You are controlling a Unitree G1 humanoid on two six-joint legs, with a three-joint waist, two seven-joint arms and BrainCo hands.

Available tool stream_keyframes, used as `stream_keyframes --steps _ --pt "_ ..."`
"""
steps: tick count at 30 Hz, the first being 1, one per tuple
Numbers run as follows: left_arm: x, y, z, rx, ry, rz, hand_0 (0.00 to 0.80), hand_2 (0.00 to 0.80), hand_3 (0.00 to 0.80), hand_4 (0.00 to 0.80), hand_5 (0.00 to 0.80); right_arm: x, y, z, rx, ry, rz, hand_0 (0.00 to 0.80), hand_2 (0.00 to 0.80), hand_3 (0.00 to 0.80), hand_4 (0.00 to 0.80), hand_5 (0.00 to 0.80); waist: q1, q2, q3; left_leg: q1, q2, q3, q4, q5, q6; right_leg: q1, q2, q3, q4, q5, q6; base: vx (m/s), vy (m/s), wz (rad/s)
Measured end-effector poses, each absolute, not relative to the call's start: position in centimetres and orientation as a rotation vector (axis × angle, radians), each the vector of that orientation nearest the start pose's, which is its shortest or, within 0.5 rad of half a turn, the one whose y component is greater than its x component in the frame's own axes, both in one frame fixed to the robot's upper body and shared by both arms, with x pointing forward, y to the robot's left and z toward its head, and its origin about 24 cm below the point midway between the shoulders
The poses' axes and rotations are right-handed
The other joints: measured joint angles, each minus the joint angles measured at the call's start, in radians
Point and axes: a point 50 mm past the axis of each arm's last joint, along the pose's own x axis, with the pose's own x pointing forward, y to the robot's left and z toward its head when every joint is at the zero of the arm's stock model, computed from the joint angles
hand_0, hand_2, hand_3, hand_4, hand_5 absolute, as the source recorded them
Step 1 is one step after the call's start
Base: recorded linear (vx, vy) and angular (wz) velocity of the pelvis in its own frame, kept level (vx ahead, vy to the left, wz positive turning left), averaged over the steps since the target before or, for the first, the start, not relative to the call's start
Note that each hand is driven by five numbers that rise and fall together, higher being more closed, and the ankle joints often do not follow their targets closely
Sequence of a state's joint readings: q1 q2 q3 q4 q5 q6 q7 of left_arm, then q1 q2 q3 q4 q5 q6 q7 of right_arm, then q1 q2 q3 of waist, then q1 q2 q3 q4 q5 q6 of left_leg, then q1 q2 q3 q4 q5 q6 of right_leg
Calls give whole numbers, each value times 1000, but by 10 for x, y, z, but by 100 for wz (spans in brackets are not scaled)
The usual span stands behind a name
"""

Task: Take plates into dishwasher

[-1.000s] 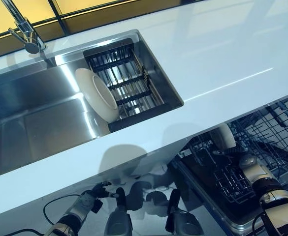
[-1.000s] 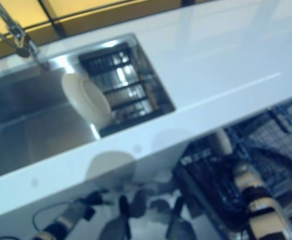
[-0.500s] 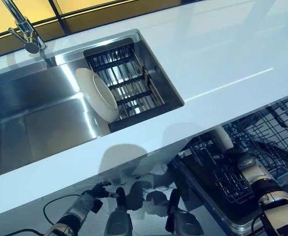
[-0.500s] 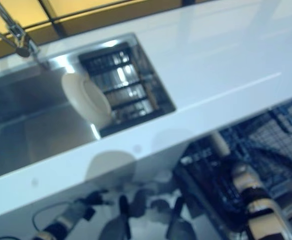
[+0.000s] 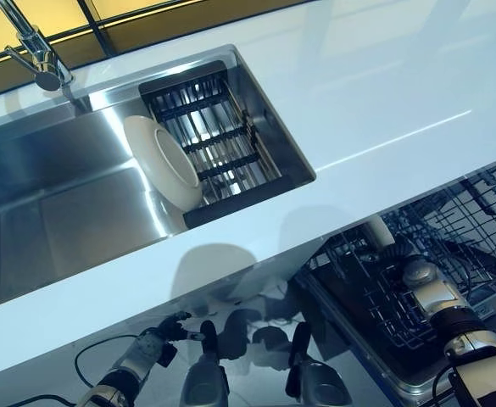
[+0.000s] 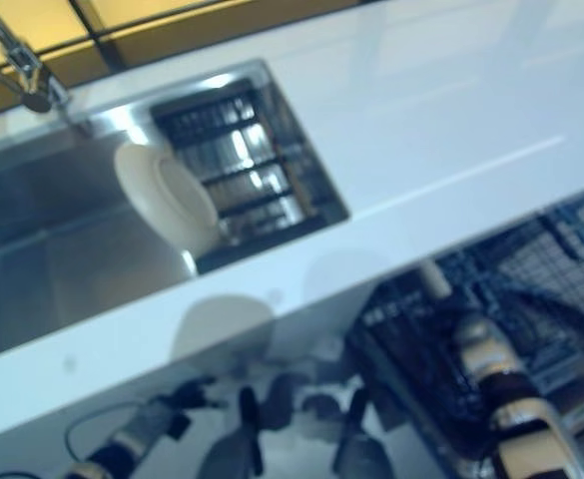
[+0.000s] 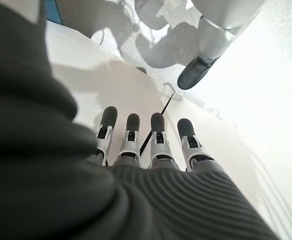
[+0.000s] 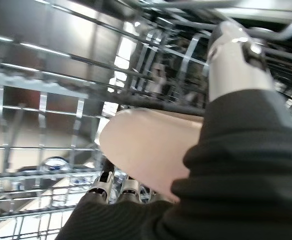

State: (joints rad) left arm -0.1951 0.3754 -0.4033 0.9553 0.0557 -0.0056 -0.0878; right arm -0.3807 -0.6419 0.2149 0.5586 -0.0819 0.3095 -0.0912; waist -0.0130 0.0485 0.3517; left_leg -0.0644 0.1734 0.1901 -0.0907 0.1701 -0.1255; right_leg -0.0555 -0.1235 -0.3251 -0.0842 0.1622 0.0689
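A cream plate [image 5: 164, 161] stands on edge against the black drying rack [image 5: 222, 140] in the steel sink [image 5: 52, 212]. My right hand [image 5: 420, 276] is low inside the dishwasher's wire rack [image 5: 459, 225], open around a second cream plate [image 5: 381, 230] that is mostly hidden under the counter edge. In the right wrist view that plate [image 8: 146, 145] lies between my thumb [image 8: 230, 60] and my fingers [image 8: 108, 182], among the rack wires. My left hand [image 5: 152, 343] hangs low below the counter, its fingers [image 7: 158, 135] straight and empty.
The white counter [image 5: 383, 102] runs across the view and overhangs the open dishwasher. A tap [image 5: 34, 52] stands at the sink's far left. A dark window frame runs along the back.
My right hand has pushed the plate a little deeper into the dishwasher rack, so less of it shows past the counter edge. The camera has shifted slightly. The left hand has not moved.
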Motion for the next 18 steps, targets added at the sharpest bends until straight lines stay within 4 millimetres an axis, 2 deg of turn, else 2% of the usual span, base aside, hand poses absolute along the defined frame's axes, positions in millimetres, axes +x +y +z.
stream_keyframes --steps 8,11,18 --pt "206 228 -106 564 828 -250 0 0 0 0 0 295 -305 71 -742 258 -388 0 0 0 0 0 -6 -17 35 2 0 22 0 -1 -1 -11 0 17 0 2 2 -3 22 -6" --pt "203 229 -107 564 832 -240 0 0 0 0 0 295 -301 81 -733 178 -406 0 0 0 0 0 -23 -20 37 2 -1 36 0 -2 -1 -20 0 31 0 5 3 -18 39 -13" --pt "195 231 -111 547 847 -218 0 0 0 0 0 293 -302 87 -719 132 -441 0 0 0 0 0 -42 -21 38 18 1 59 -1 -8 -4 -21 2 56 -1 6 3 -7 32 -11"
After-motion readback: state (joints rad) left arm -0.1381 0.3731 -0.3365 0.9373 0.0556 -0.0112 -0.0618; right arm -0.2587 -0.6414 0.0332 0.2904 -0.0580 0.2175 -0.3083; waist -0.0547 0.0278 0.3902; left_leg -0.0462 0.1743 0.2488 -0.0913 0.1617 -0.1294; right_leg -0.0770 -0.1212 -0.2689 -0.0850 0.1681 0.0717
